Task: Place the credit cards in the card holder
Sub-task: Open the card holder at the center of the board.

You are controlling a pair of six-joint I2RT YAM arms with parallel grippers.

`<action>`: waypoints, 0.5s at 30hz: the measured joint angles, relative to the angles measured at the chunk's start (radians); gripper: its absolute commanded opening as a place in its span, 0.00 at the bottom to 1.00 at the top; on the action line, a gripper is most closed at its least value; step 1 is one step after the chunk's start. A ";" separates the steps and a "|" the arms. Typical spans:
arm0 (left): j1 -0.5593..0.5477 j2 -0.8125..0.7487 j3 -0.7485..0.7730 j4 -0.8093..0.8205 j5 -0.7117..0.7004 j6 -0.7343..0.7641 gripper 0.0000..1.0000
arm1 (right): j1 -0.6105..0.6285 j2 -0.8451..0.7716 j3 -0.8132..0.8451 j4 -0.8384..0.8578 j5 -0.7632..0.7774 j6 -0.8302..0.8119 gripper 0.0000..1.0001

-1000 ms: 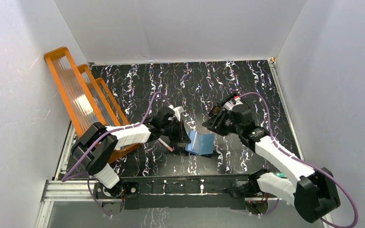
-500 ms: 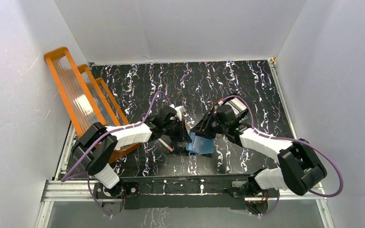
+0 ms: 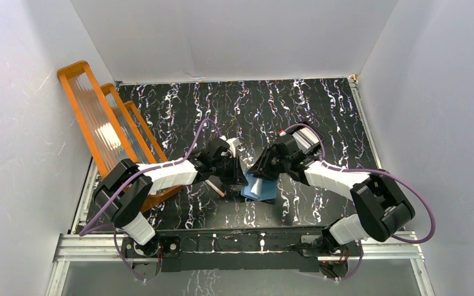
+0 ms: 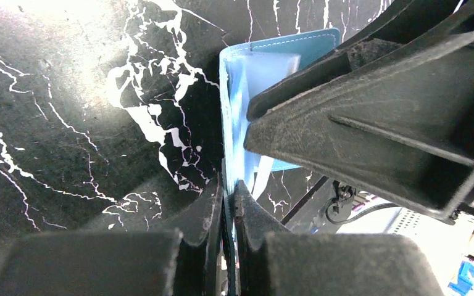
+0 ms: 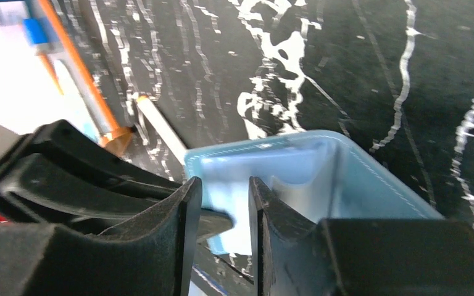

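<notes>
My right gripper has moved a little left and down towards the card holder and now hangs at its far edge, fingertips over the light-blue inner side. My right arm has folded in after it, its elbow drawn nearer the card holder's right side.

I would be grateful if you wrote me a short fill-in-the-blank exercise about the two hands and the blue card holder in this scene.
1. The left hand is ____ on the edge of the card holder.
2. The right hand has its jaws ____, with a gap showing between them.
3. The ribbed rack by the left wall is ____ in colour.
4. The thin stick lies beside the ____ hand.

Missing words: shut; open; orange; left.
</notes>
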State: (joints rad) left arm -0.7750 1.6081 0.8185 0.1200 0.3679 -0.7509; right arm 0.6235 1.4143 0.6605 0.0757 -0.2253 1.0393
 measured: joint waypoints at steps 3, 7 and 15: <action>-0.001 0.000 0.000 -0.011 -0.015 0.000 0.00 | 0.000 0.002 0.006 -0.072 0.028 -0.037 0.38; -0.001 0.000 0.000 -0.032 -0.048 0.003 0.00 | 0.000 -0.003 0.006 -0.161 0.076 -0.098 0.35; -0.002 0.000 -0.002 -0.045 -0.096 0.009 0.00 | 0.001 -0.035 -0.064 -0.206 0.153 -0.200 0.28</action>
State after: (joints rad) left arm -0.7765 1.6081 0.8162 0.0746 0.2722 -0.7418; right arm 0.6243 1.3788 0.5964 -0.1303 -0.0727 0.8394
